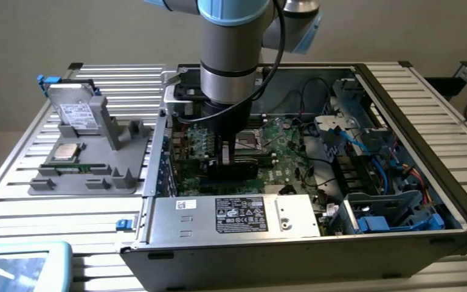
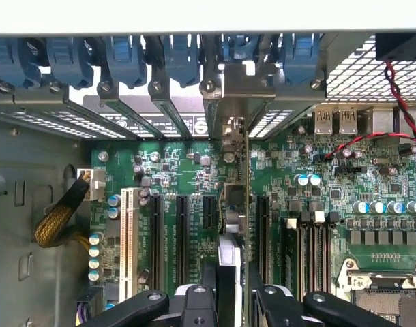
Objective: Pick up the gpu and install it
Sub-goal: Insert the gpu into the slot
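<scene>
The gpu point(image 1: 235, 171) hangs upright inside the open computer case point(image 1: 428, 109), its black cooler low over the green motherboard point(image 1: 286, 146). My gripper point(image 1: 224, 152) is shut on its upper edge. In the wrist view the gpu point(image 2: 233, 225) appears edge-on, a thin card running between my fingers point(image 2: 194, 306) toward the case's rear wall. Its silver bracket end point(image 2: 230, 129) sits at the rear slot openings. The card stands in line with the black expansion slots point(image 2: 183, 231), between them and the memory slots. Whether its edge sits in a slot is hidden.
Blue retention clips point(image 2: 129, 58) line the rear wall of the case. A silver power supply point(image 1: 233, 216) fills the case's near side, and cables and blue drive bays point(image 1: 388, 219) fill the exterior view's right. A grey tray point(image 1: 87, 164) beside the case holds a hard drive, a memory stick and a chip.
</scene>
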